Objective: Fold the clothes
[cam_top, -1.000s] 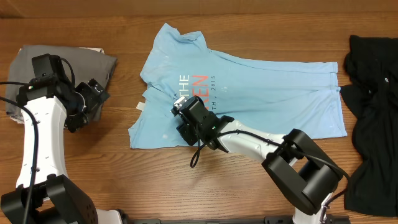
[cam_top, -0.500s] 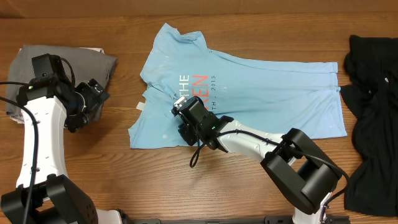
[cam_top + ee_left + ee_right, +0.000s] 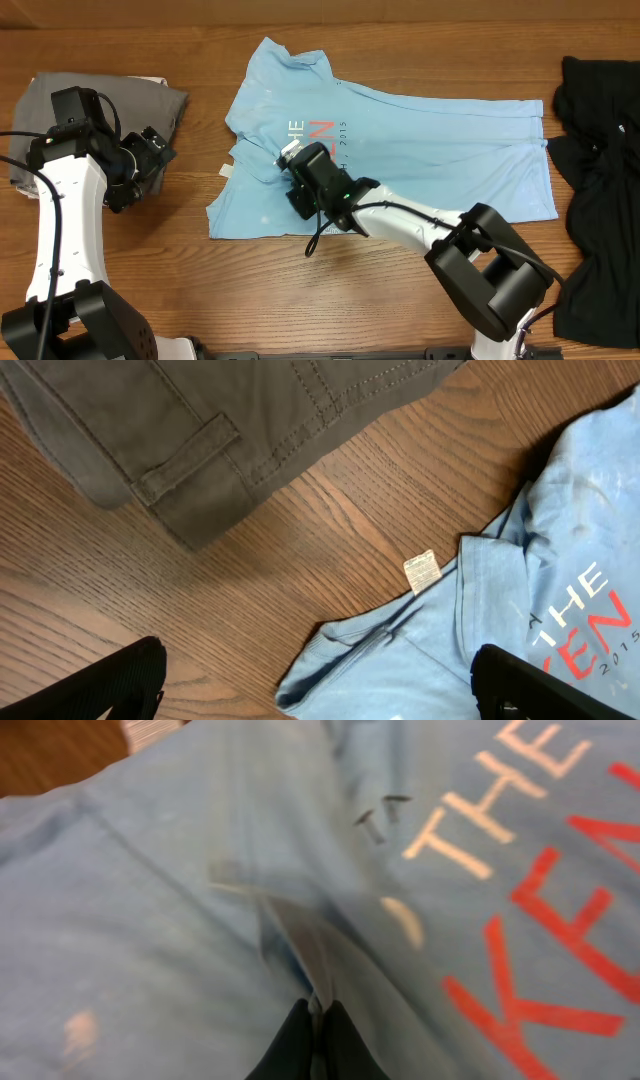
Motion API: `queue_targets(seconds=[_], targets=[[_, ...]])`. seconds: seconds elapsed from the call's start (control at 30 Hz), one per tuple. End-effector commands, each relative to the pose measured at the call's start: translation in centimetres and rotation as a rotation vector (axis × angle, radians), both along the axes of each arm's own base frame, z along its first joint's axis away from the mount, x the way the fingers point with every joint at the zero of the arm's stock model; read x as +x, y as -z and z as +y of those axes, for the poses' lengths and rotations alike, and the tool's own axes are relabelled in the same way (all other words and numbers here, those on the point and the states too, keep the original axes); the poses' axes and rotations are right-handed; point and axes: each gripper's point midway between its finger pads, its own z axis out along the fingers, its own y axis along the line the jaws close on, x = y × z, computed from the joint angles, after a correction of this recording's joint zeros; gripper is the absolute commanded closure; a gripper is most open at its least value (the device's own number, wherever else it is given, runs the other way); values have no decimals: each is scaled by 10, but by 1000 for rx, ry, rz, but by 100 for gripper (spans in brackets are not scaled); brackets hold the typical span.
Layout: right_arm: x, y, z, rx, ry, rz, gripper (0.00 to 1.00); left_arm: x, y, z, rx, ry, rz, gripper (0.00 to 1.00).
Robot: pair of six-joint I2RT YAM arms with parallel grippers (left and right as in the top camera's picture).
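From above, you look straight down on the whole table from far off. Your left wrist camera looks down from partway up at the table's left side. It shows the grey trousers and an edge of the blue T-shirt. Your right wrist camera sits very close to the shirt, and its view is blurry. All three views share the shirt's red and white letters.

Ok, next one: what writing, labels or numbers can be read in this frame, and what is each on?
"THE": white print on the light blue T-shirt.
"KEN": red print under it; the rest of the word does not show.
"2015": small white print beside the red letters.
White tag at the shirt's edge: printed, but too small to read.
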Motion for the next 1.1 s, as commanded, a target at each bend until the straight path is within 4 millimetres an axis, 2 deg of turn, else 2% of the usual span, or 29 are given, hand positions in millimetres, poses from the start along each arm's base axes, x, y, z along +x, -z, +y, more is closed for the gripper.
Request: queue_targets(seconds=[0.0, 0.23, 0.4, 0.5, 0.6, 0.73, 0.83, 0.97, 1.07], targets=[[25, -31, -6, 44, 46, -78, 96, 0, -5, -1, -8, -15, -16, 0], [46, -36, -14, 77, 84, -120, 95, 0, -5, -1, -8, -15, -16, 0], [51, -22, -11, 78, 86, -123, 79, 0, -5, -1, -8, -14, -16, 0], [56, -11, -11, 73, 95, -133, 78, 0, -5, -1, -8, -14, -16, 0], [66, -1, -16, 47, 135, -168, 80, 0, -5, -1, -8, -14, -16, 0], [73, 0, -15, 53, 152, -197, 84, 0, -5, -1, -8, -14, -16, 0], [78, -3, -16, 68, 162, -210, 96, 0, -5, -1, -8, -14, -16, 0], [91, -9, -27, 102, 218, -217, 96, 0, -5, -1, -8, -14, -16, 0], [104, -12, -43, 145, 302, -197, 96, 0, -5, -1, -8, -14, -16, 0]])
